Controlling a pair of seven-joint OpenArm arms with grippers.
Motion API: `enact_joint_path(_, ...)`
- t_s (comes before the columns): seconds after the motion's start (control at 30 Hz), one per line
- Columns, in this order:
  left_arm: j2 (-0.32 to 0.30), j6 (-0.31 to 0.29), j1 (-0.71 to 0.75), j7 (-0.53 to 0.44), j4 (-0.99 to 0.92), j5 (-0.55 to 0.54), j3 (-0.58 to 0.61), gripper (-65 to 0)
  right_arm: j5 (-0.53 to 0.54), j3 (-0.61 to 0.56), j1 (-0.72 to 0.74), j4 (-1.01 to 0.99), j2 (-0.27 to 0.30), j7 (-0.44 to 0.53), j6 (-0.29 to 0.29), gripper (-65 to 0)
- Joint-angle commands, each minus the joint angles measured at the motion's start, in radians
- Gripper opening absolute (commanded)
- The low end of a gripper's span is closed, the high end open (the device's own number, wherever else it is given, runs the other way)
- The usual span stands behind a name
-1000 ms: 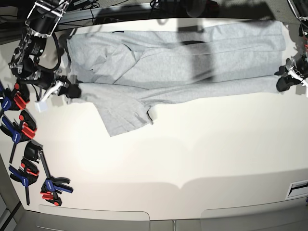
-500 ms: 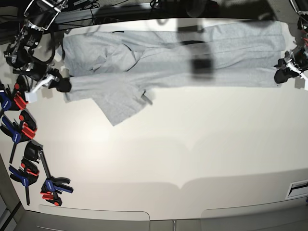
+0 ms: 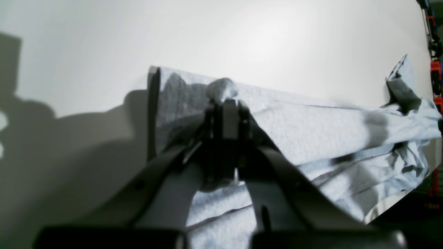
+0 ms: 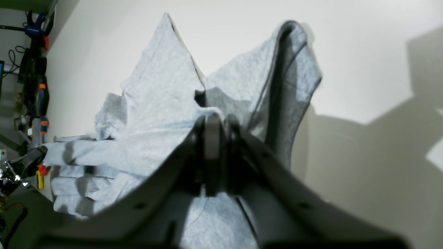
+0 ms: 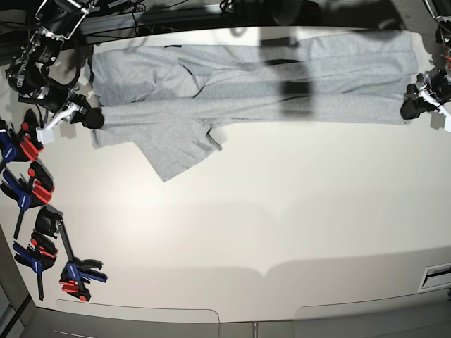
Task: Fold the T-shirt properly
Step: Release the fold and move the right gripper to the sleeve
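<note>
**T-shirt stretched along the far edge, pinched at both ends**

At the 9 o'clock edge of the base view, a row of blue-and-red clamps (image 5: 32, 232) lies along the side of the white table (image 5: 268, 211), running down toward 7 o'clock.

Up toward 10 o'clock, the right arm's fingers (image 5: 90, 118) are pressed together on the corner of the T-shirt (image 5: 239, 84). The right wrist view shows the same: the two fingers (image 4: 214, 129) meet with grey cloth bunched right at their tips, so they are gripping the garment.

The T-shirt lies across the top of the table from about 10 o'clock to 2 o'clock as a long, folded grey band. One sleeve (image 5: 176, 151) fans out from the band toward the table's centre, flat on the surface. Dark shadow bars cross the cloth near 12 o'clock.

At 3 o'clock, the left arm's fingers (image 5: 411, 109) sit at the other end of the band. In the left wrist view these fingers (image 3: 225, 103) are closed, with a small bump of grey fabric held at their tips and the shirt's folded edge lying on the table just beside them.
</note>
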Motion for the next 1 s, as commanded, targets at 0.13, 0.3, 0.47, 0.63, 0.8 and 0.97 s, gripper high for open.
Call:
enact_joint_path(0.13, -0.047, -0.009, -0.003, 0.003, 0.024, -0.083, -0.01, -55.7, 0.12, 0.005, 0.045, 0.018, 0.045, 0.018, 0.009, -46.7)
enact_joint_path(0.3, -0.084, -0.009, -0.003, 0.039, 0.084, -0.111, -0.04, -52.2, 0.127, 0.006, 0.13, 0.018, 0.083, 0.012, 0.009, -46.8)
enact_joint_path(0.47, -0.092, -0.009, -0.003, 0.037, 0.171, -0.135, -0.146, -44.1, 0.119, -0.004, 0.239, 0.018, 0.06, 0.021, 0.009, -46.8)
enact_joint_path(0.63, -0.092, -0.009, -0.003, -0.005, 0.248, -0.133, -0.272, -44.1, -0.075, -0.104, 0.296, 0.016, -0.007, 0.162, 0.009, -46.8)
enact_joint_path(0.8, -0.091, -0.009, -0.002, 0.008, 0.263, -0.127, -0.316, -44.1, -0.375, -0.279, 0.297, 0.014, -0.096, 0.359, 0.009, -45.9)
enact_joint_path(0.97, -0.091, -0.009, -0.002, 0.039, 0.263, -0.126, -0.316, -44.1, -0.584, -0.44, 0.296, 0.014, -0.184, 0.469, -0.02, -33.0)
